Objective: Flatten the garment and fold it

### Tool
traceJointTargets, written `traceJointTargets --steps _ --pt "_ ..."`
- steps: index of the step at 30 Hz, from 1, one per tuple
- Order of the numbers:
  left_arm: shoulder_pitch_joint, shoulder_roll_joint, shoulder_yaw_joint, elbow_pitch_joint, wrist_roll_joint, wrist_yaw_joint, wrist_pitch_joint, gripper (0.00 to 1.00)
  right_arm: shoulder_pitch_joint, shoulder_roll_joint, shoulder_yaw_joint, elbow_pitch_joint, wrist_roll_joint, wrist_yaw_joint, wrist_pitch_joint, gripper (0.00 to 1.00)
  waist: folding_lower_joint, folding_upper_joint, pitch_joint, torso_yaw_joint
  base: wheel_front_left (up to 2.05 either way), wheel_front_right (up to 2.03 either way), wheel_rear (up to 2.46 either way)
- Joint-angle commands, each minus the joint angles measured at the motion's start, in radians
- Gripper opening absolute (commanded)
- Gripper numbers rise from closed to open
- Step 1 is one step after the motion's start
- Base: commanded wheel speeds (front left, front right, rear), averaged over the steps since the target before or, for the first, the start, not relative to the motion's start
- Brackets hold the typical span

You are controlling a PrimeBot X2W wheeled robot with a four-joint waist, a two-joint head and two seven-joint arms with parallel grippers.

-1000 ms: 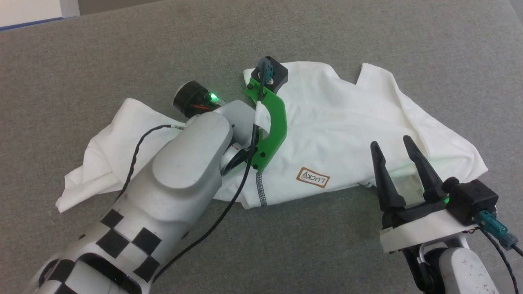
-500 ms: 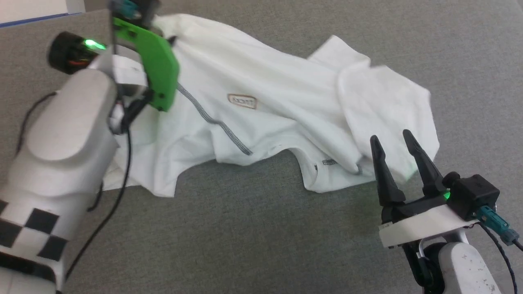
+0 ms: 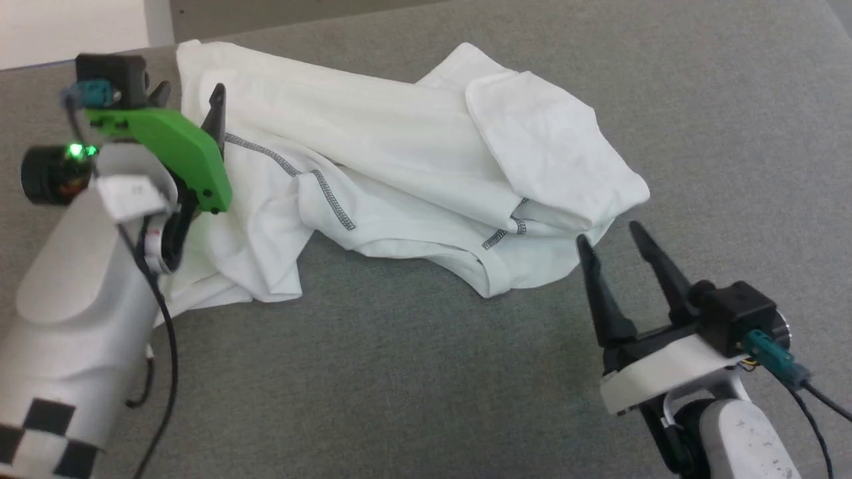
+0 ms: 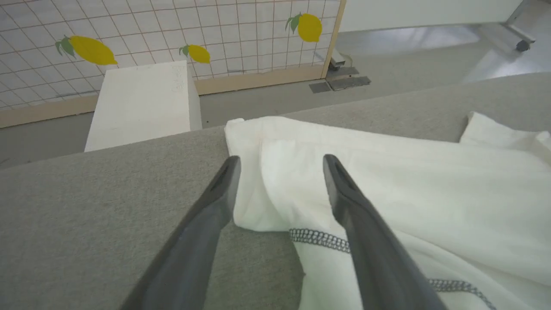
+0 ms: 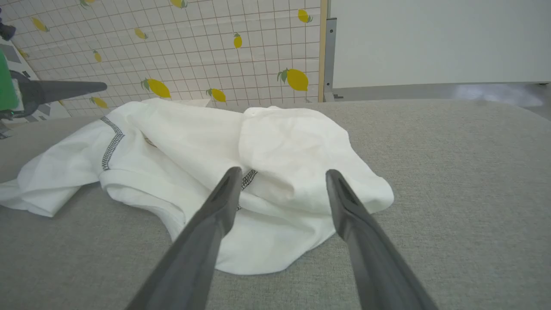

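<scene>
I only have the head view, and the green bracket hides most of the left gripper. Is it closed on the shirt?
Observer: No. In the left wrist view the left gripper is open. The garment shows in the gap between its fingers, with nothing pinched.
Operator: Which part of the shirt is that?
Observer: A corner. It lies close to the far edge of the grey surface, and a white box stands beyond that edge.
Operator: What does the right wrist view add?
Observer: The right gripper is open. From its low angle the near end of the garment is heaped up, with a flap folded over on top.
</scene>
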Motion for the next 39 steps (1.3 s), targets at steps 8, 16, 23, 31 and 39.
traceJointTargets --steps 8,16,23,31,39 --pt "0.28 -0.045 0.102 -0.198 -0.031 0.072 -0.36 1.0 0.007 -0.023 0.117 0.014 -0.055 -0.001 0.185 1.0 -0.0001 0.0 -0.071 0.096 0.0 0.0 0.0" --pt "0.474 -0.126 0.239 -0.433 0.067 0.127 -0.397 1.0 -0.086 -0.048 0.146 0.077 -0.061 -0.001 0.447 1.0 -0.0001 0.0 -0.034 0.204 0.0 0.0 0.0" --pt "0.561 -0.24 0.335 -0.491 0.165 0.069 -0.398 1.0 -0.146 -0.047 0.097 0.157 -0.111 -0.001 0.725 0.89 -0.0001 0.0 -0.014 0.285 0.0 0.0 0.0" --pt "0.585 -0.321 0.406 -0.444 0.223 -0.008 -0.398 1.0 -0.064 -0.093 0.115 0.053 -0.009 -0.001 0.933 0.0 -0.0001 0.0 -0.043 0.311 0.0 0.0 0.0" --pt "0.618 -0.349 0.461 -0.399 0.259 -0.044 -0.398 1.0 0.245 -0.186 -0.017 -0.253 0.081 -0.001 1.138 0.0 -0.0001 0.0 -0.12 0.276 0.0 0.0 0.0"
